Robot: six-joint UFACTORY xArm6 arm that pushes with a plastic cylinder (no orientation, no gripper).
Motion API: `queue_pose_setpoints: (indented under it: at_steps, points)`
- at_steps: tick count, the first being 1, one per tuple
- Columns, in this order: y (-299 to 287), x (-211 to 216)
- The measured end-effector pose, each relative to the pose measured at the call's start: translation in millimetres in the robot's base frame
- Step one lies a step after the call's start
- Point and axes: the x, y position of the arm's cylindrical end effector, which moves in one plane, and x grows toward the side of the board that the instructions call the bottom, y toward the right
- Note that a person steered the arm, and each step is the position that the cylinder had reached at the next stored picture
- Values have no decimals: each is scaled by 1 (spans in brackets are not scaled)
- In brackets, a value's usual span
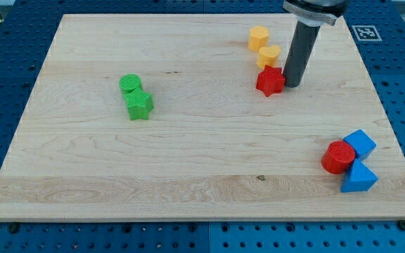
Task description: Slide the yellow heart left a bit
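Yellow heart (268, 55) sits at bench (188, 176) top right, just above red star (270, 81). Tip (292, 85), a plain rod with no jaws, stands just right of the star. Judged light, rigid, free-sliding: push its right flank.

No readable text, numbers or brands; only a black-and-white fiducial marker tag (365, 32) off the board's (188, 176) top-right corner.

arm: enters from view's top | rod: upright | my tip (292, 85): on board
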Motion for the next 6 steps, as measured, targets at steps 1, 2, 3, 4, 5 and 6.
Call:
queue_pose_setpoints:
  at_steps: [1,2,3,4,5,6]
  points:
    - [20,-18]
    - [28,-48]
    - [21,-74]
    - [-6,-74]
    - [-21,-74]
    - [-19,-74]
